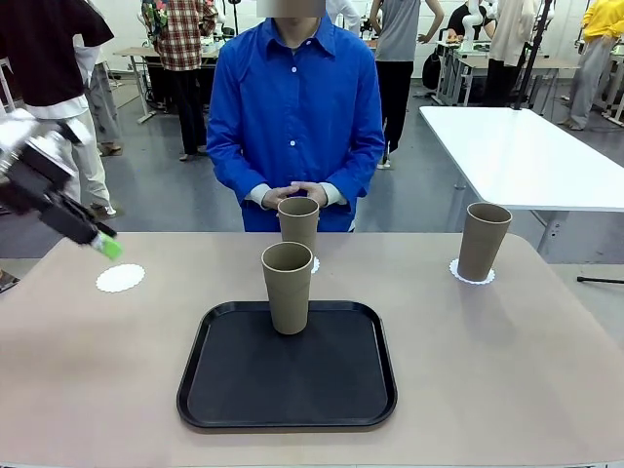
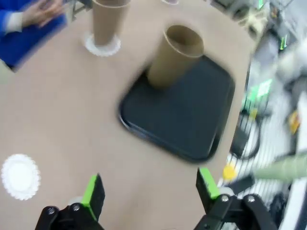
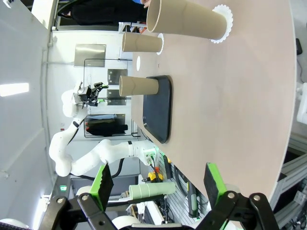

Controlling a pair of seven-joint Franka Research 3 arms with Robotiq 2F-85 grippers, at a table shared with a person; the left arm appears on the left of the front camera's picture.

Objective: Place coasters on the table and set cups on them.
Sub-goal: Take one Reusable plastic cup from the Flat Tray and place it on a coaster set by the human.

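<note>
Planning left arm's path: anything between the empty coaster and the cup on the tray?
Front view: bare table, then the black tray rim; nothing else between coaster and cup.

1 cup (image 2: pixel 173 56) on black tray (image 2: pixel 192 115)

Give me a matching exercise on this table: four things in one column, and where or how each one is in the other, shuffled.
Things:
1. bare coaster
2. cup nearest the robot
3. cup at the robot's right
4. left tool

States:
A. stands on the black tray
B. open, above the table
C. stands on a coaster, near the white table
D. lies flat, with no cup on it

Pairs: 1-D, 2-A, 3-C, 4-B.
</note>
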